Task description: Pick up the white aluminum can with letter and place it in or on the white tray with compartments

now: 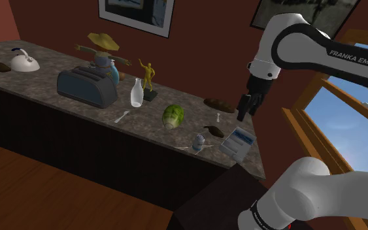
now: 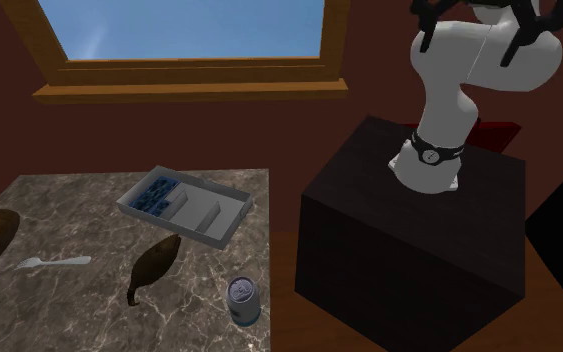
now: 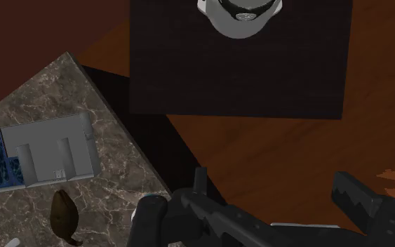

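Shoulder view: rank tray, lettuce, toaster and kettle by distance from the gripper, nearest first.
1. tray, at the counter's right end, next to the gripper.
2. lettuce, mid-counter.
3. toaster, further left.
4. kettle, far left end.

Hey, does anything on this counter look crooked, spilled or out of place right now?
I see nothing spilled or broken. The white tray sits askew, turned at an angle to the counter's edges near its corner. The can stands upright but close to the counter's edge, where a nudge might knock it off.
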`<action>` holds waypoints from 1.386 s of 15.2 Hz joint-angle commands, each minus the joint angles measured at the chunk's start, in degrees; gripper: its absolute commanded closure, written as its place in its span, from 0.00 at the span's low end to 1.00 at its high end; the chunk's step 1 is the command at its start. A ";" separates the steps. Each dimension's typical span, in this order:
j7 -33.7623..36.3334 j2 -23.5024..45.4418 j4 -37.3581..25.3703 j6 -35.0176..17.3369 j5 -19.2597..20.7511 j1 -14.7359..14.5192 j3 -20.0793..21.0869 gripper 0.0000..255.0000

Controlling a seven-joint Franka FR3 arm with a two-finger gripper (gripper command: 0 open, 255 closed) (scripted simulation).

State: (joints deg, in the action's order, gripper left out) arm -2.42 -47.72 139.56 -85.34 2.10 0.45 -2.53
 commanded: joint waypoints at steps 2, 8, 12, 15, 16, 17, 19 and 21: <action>-0.41 0.73 1.20 -2.04 0.45 0.18 -0.47 0.00; -2.72 7.18 6.81 -14.76 3.04 1.30 -3.43 0.00; -4.17 13.43 8.89 -23.57 4.50 2.01 -5.48 0.00; -5.27 19.05 9.51 -30.18 5.33 2.46 -7.01 0.00; -5.65 21.08 9.53 -32.36 5.53 2.59 -7.51 0.00; -6.05 23.18 9.46 -34.52 5.69 2.69 -8.01 0.00; -6.89 27.57 9.05 -38.75 5.84 2.87 -8.98 0.00; -7.82 32.16 8.28 -42.83 5.74 2.99 -9.92 0.00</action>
State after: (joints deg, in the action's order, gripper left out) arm -9.76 -18.31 148.71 -126.01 7.99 3.47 -11.99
